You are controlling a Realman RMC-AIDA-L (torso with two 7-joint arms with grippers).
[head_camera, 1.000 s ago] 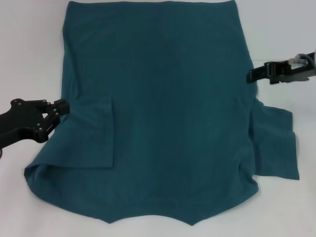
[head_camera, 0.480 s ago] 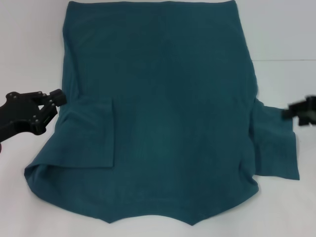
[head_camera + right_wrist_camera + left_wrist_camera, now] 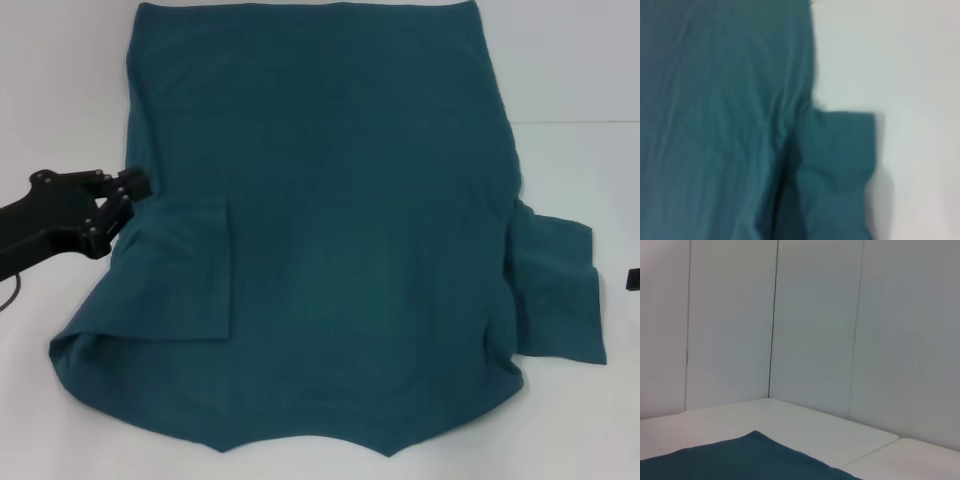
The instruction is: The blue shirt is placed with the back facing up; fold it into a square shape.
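Note:
The blue shirt (image 3: 340, 220) lies spread flat on the white table (image 3: 60, 90), plain side up, with no lettering showing. Its left sleeve (image 3: 185, 265) is folded inward over the body. The right sleeve (image 3: 560, 295) still sticks out sideways. My left gripper (image 3: 128, 188) is at the shirt's left edge, just above the folded sleeve, held well clear of the cloth. Only a small black bit of my right gripper (image 3: 633, 278) shows at the frame's right edge, just clear of the right sleeve. The right wrist view looks down on the shirt body (image 3: 715, 125) and that sleeve (image 3: 840, 165).
In the left wrist view, a corner of the shirt (image 3: 750, 460) lies on the table (image 3: 805, 425), with white wall panels (image 3: 815, 325) behind. A seam in the table (image 3: 590, 122) runs at the right.
My right gripper has swung from beside the shirt's upper right edge down and outward, almost out of the head view. My left gripper has shifted farther up the shirt's left edge.

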